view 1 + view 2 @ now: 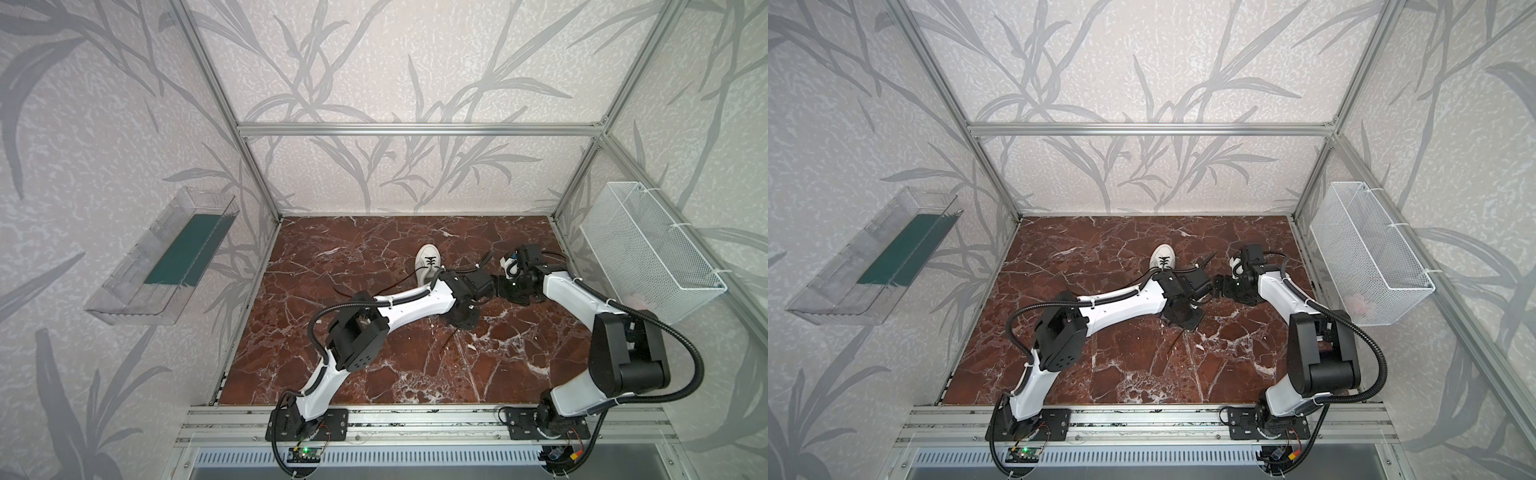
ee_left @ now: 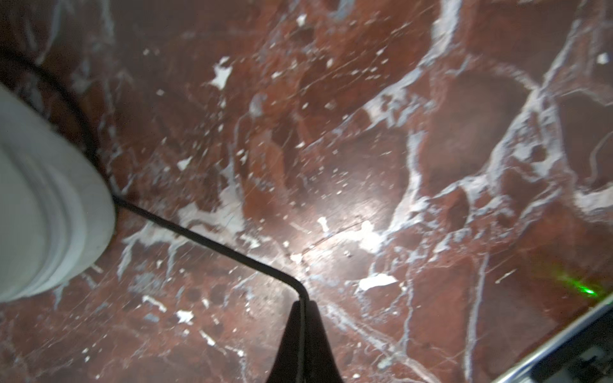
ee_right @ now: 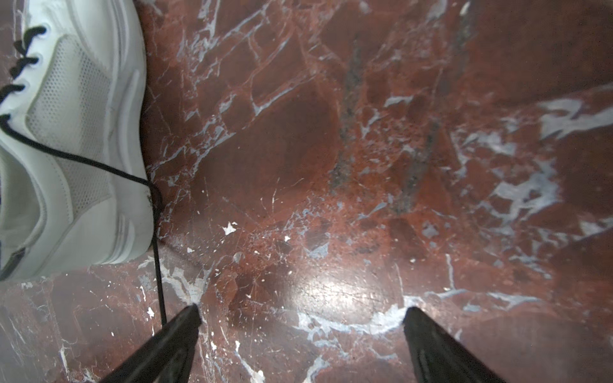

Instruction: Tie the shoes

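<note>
So the left claw [image 2: 300, 310] is clamped tight on one black lace [image 2: 205, 242], pulling it out from the white sneaker [image 1: 428, 264], which sits toe-out around 12 o'clock on the marble table [image 1: 374, 365]. Over toward 3 o'clock the right claw [image 3: 300, 315] is spread wide with nothing in it, the same lace [image 3: 158, 265] just beside one finger [image 3: 185, 323].

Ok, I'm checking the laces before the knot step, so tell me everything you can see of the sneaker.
The sneaker is white, low-top, with perforated mesh side panels and a thick white sole. It stands upright on the red marble tabletop, toe toward the back wall. Thin black laces cross the eyelets, untied. One loose lace runs from the heel to the left end effector, which is shut on it. The same lace passes beside the open right end effector.
</note>
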Controlling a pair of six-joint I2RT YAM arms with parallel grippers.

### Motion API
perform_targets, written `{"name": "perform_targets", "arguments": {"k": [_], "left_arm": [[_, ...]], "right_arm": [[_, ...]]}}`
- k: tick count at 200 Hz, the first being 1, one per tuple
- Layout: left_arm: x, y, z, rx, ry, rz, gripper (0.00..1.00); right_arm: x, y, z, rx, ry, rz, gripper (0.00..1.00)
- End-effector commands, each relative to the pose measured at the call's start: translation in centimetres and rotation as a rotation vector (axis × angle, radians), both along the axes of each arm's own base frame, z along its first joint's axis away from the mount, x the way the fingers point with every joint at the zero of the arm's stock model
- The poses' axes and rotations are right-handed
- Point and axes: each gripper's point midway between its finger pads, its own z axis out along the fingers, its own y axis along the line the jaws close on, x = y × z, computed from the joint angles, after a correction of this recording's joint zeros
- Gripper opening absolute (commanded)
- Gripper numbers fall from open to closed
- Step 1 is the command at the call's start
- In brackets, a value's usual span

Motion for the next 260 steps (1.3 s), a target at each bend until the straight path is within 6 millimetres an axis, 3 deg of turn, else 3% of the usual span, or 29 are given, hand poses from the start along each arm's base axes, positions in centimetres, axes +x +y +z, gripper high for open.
{"name": "perform_targets", "arguments": {"k": [1, 18, 47, 70, 92, 145, 177, 209, 228, 260], "left_arm": [[-0.1, -1.6, 0.7, -0.008, 0.026, -0.045, 0.00], [0.5, -2.8, 1.5, -0.032, 0.019, -0.054, 0.00], [0.6, -3.0, 2.1, -0.042, 0.001, -0.071, 0.03], [1.2, -2.4, 2.9, -0.057, -0.037, -0.044, 0.28], [1.8, -1.2, 3.4, -0.053, -0.040, -0.023, 0.44], [3.6, 1.5, 5.1, -0.081, -0.094, 0.019, 0.45], [6.6, 6.3, 5.8, -0.072, -0.114, 0.128, 0.43], [9.6, 12.9, 6.2, -0.063, -0.148, 0.258, 0.43], [10.6, 17.2, 5.4, -0.023, -0.150, 0.336, 0.43], [10.8, 23.1, 3.7, 0.025, -0.116, 0.433, 0.43]], "right_arm": [[0.0, -1.3, 0.8, 0.012, -0.018, -0.060, 0.96], [0.0, -2.1, 1.0, 0.015, -0.019, -0.086, 0.96], [0.1, -2.5, 1.4, 0.015, -0.023, -0.093, 0.96], [0.1, -2.6, 1.3, 0.015, -0.019, -0.094, 0.96], [-0.1, -2.5, 1.1, 0.021, -0.007, -0.089, 0.96], [-0.6, -2.5, 0.9, 0.010, 0.016, -0.079, 0.94], [-2.0, -2.9, 0.2, -0.030, 0.062, -0.100, 0.93], [-4.2, -1.1, -0.7, -0.079, 0.118, -0.040, 0.92], [-5.7, 0.3, -1.4, -0.091, 0.158, -0.004, 0.89], [-7.8, 2.7, -2.5, -0.118, 0.205, 0.053, 0.77]]}}
